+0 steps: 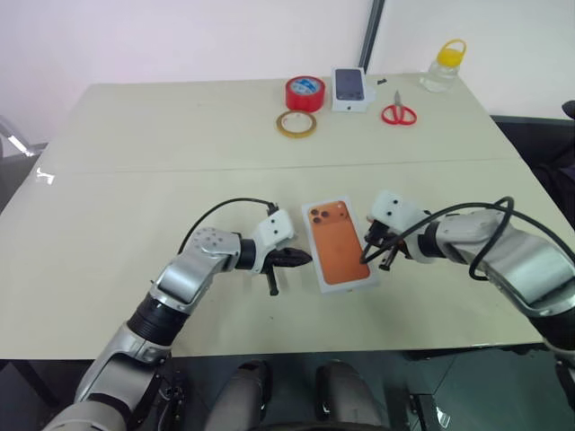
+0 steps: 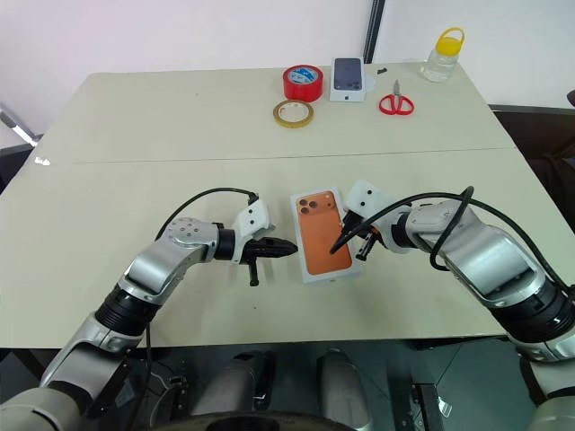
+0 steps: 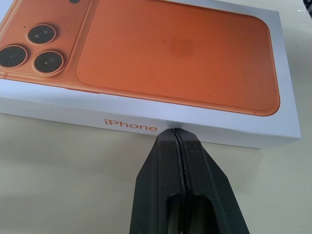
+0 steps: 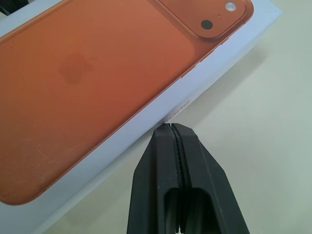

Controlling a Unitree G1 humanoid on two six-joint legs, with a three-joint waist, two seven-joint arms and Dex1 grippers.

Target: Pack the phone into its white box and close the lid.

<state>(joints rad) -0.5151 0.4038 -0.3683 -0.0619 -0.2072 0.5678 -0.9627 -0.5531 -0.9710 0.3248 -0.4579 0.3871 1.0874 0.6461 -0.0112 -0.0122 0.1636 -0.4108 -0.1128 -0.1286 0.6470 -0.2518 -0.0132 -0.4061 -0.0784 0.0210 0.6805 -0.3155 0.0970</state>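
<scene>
The white box lies closed on the table between my two grippers. Its lid carries an orange phone picture with three dark lenses, and "iPhone" is printed on one side wall. The phone itself is hidden. My left gripper is shut, and its tip touches the box's left long wall at the table. My right gripper is shut too, with its tip against the right long wall. Neither gripper holds anything.
At the table's far edge stand a red tape roll, a tan tape ring, a small white box with a dark phone picture, red scissors and a bottle with a yellow cap.
</scene>
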